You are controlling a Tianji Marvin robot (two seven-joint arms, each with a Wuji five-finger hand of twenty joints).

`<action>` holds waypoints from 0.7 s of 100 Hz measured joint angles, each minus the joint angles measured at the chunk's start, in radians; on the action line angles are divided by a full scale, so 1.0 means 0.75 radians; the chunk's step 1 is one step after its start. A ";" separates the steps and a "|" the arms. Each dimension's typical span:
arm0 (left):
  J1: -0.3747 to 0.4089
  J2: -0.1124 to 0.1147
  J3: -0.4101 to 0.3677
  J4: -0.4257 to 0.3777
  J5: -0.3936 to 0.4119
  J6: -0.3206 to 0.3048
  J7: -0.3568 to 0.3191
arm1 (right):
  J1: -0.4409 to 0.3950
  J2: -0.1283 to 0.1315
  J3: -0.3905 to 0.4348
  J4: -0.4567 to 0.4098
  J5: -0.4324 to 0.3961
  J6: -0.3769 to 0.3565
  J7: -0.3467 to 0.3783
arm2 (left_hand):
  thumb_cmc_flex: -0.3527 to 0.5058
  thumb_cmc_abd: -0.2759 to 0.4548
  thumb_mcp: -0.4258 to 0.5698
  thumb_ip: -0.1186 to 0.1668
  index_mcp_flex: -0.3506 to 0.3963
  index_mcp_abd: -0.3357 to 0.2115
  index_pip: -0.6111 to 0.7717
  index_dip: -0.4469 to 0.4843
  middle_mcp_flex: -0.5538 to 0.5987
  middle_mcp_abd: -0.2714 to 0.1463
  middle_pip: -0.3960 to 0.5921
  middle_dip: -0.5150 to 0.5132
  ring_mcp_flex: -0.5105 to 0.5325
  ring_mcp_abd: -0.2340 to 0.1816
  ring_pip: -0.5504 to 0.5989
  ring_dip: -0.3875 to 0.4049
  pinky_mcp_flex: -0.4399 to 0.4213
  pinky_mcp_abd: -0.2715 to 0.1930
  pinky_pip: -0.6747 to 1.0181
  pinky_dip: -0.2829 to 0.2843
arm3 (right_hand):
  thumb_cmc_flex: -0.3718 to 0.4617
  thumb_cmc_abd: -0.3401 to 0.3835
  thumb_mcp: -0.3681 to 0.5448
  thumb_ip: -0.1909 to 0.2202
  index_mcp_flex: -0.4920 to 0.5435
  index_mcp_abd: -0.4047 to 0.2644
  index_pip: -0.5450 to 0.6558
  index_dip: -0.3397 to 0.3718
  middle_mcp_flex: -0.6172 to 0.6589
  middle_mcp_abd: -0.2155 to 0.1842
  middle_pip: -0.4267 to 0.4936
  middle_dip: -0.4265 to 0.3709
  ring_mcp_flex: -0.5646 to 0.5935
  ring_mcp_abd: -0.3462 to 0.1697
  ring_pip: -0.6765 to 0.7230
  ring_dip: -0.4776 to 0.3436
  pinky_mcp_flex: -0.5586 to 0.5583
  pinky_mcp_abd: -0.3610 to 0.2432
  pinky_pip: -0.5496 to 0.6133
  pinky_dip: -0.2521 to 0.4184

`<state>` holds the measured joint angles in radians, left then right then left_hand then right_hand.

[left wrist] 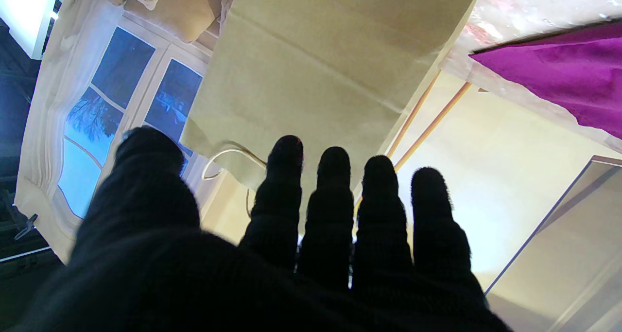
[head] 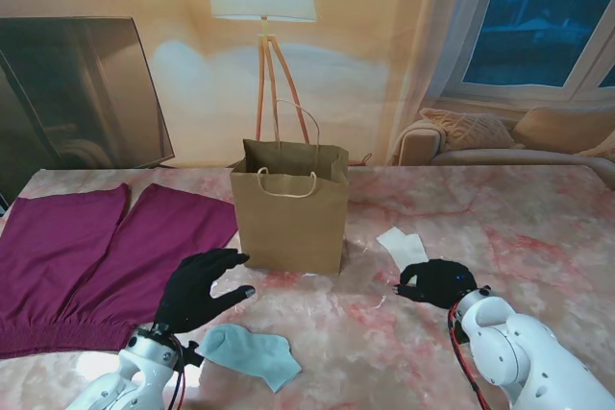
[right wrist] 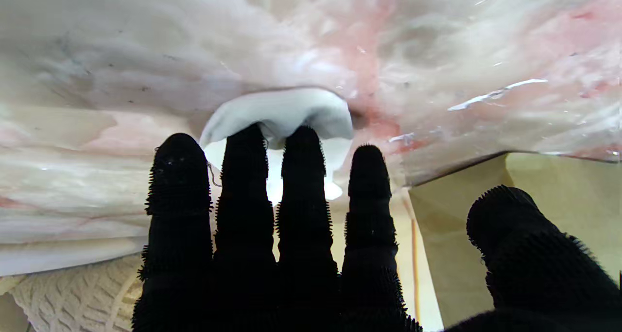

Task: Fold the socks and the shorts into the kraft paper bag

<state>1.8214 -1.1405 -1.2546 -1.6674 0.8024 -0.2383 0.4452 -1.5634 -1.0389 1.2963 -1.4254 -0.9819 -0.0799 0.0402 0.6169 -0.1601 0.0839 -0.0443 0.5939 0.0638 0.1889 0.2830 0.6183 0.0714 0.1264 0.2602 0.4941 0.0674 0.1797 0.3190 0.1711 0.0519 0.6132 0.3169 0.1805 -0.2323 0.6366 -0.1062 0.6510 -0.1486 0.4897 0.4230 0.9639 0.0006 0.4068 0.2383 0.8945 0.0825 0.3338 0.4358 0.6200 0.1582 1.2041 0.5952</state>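
Observation:
The kraft paper bag (head: 288, 223) stands upright and open in the middle of the table, and takes up the upper middle of the left wrist view (left wrist: 320, 69). The purple shorts (head: 86, 256) lie flat to its left. A light blue sock (head: 252, 353) lies near me, just right of my left wrist. My left hand (head: 202, 285) hovers open in front of the bag, fingers (left wrist: 333, 191) spread toward it. A white sock (head: 404, 247) lies right of the bag. My right hand (head: 437, 282) is open just in front of it, its two middle fingertips (right wrist: 303, 147) touching the sock's edge (right wrist: 291, 111), thumb apart.
The pink marbled table (head: 519, 228) stretches to the right. Behind it stand a dark TV screen (head: 77, 93), a floor lamp (head: 264, 7) and a sofa (head: 509, 141) under a window. The bag's side (right wrist: 559, 176) is close to my right thumb.

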 measured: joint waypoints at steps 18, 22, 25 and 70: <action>0.002 0.000 -0.002 -0.003 0.003 -0.001 -0.001 | -0.078 0.000 0.063 -0.066 -0.014 -0.056 0.039 | 0.000 0.000 0.000 0.000 0.000 -0.001 0.000 0.000 0.000 0.000 0.000 0.000 0.000 0.000 0.000 0.000 0.000 0.000 0.000 0.000 | -0.022 0.000 0.002 0.000 0.172 0.000 0.068 -0.001 0.201 0.006 0.136 0.031 0.277 0.024 0.220 0.047 0.246 0.032 0.238 -0.030; 0.003 0.000 -0.002 -0.004 0.004 -0.001 -0.001 | -0.098 0.000 0.077 -0.082 -0.014 -0.069 0.050 | 0.000 0.000 0.000 0.000 0.000 -0.002 0.000 0.000 0.000 0.000 0.000 0.000 0.000 0.000 0.000 0.000 0.000 0.000 0.000 0.000 | -0.022 0.000 0.002 0.000 0.201 0.000 0.074 -0.001 0.239 0.007 0.150 0.033 0.334 0.026 0.249 0.047 0.294 0.037 0.281 -0.054; 0.004 0.000 -0.002 -0.006 0.004 -0.001 0.000 | -0.113 0.000 0.087 -0.096 -0.012 -0.079 0.065 | 0.000 0.000 0.000 0.000 0.000 -0.003 0.000 0.000 0.000 0.000 0.000 0.000 0.000 0.000 0.000 0.000 0.000 0.000 0.000 0.000 | -0.023 0.000 0.002 0.000 0.223 0.000 0.087 -0.001 0.255 0.007 0.166 0.045 0.355 0.026 0.265 0.047 0.320 0.039 0.305 -0.095; 0.020 0.000 -0.006 -0.013 0.013 -0.003 0.010 | -0.202 -0.020 0.104 -0.133 0.033 -0.130 -0.296 | 0.000 0.001 0.000 0.000 0.001 -0.014 0.000 0.000 0.000 0.000 0.000 0.000 0.000 0.000 0.000 0.000 -0.001 0.000 0.000 0.000 | 0.035 -0.012 0.265 0.000 0.219 -0.002 0.088 -0.001 0.126 0.022 0.100 0.025 0.151 0.044 0.152 0.081 -0.068 0.038 0.016 -0.134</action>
<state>1.8362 -1.1407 -1.2590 -1.6770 0.8118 -0.2408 0.4525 -1.7152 -1.0540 1.3742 -1.5254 -0.9575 -0.1771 -0.1818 0.6169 -0.1591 0.0839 -0.0443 0.5947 0.0534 0.1889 0.2829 0.6182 0.0714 0.1264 0.2602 0.4941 0.0674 0.1797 0.3190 0.1708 0.0519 0.6133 0.3169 0.2067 -0.2411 0.8351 -0.1059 0.8149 -0.1504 0.5556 0.4223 1.0581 0.0173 0.4817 0.2571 1.0078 0.1151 0.4476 0.4967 0.5687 0.1870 1.2163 0.4944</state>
